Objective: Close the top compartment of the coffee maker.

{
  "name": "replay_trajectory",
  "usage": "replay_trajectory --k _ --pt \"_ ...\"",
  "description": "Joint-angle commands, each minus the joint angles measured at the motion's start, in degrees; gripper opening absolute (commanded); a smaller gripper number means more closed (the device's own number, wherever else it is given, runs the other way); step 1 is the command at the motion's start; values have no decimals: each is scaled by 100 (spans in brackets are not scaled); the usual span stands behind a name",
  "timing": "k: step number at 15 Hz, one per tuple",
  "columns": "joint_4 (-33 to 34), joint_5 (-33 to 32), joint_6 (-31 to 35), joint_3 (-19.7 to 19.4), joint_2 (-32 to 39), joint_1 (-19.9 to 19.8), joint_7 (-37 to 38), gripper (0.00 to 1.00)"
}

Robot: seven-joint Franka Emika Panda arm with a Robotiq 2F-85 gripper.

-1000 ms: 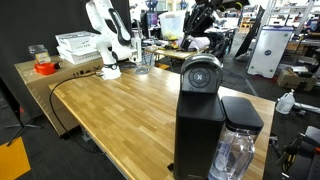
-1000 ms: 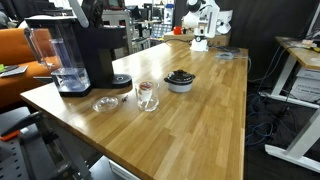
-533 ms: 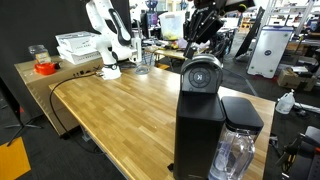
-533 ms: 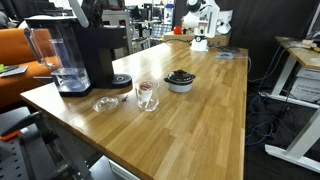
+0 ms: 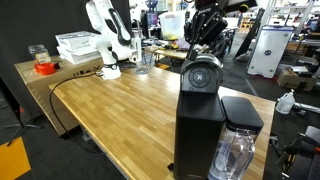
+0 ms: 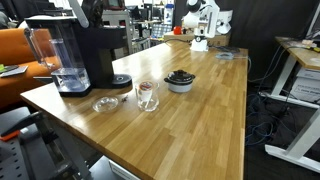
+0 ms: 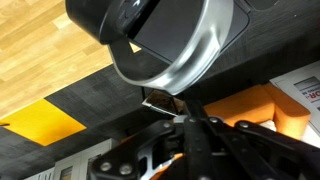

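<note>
Above the upright top compartment (image 5: 201, 73), the gripper (image 5: 203, 35) hangs, closed.

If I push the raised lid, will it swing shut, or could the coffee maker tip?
The top compartment stands upright and looks rigid; it likely pivots down whole. The coffee maker is tall on a smooth wooden table, so a sideways shove might slide it.

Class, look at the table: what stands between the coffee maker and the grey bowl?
In an exterior view, a clear drinking glass stands roughly between the coffee maker and bowl, slightly nearer the camera.
</note>
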Motion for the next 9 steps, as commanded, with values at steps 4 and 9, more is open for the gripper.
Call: replay_trajectory --k 4,9 --pt "79 -59 -175 62 8 -32 25 0" --pt "48 -406 -130 157 -12 -14 387 0"
